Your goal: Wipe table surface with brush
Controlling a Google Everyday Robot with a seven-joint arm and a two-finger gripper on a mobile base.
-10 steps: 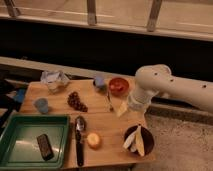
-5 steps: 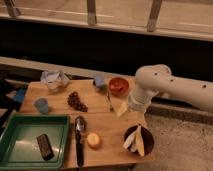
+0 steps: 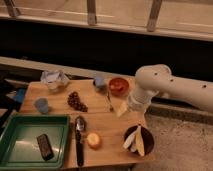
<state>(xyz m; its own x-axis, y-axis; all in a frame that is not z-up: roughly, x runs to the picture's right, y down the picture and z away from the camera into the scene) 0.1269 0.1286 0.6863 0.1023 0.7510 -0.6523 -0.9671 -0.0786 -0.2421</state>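
**Brush lying beside the tray, gripper waiting well off to the right**

You are looking at the brush (image 3: 79, 142) lying flat on the table surface (image 3: 107, 127), just beside the right wall of the green tray (image 3: 15, 122). Its long axis is running parallel to that wall, from the far side of the table toward the near one. The rounded greyish head is pointing away toward the tray's far right corner, and the slim black handle is reaching down past the tray's near right corner to the table's front edge.

Your gripper (image 3: 129, 106) is hanging well to the right of the tray, out by the table's right edge, and it is facing down with its fingers spread. It is gripping nothing and is standing well apart from the brush. A pale yellowish piece is sitting right under its tip; you cannot tell whether the two are touching.

A short black block (image 3: 45, 146) is lying inside the tray. A round orange thing (image 3: 93, 140) is sitting just right of the brush handle, on the side away from the tray.
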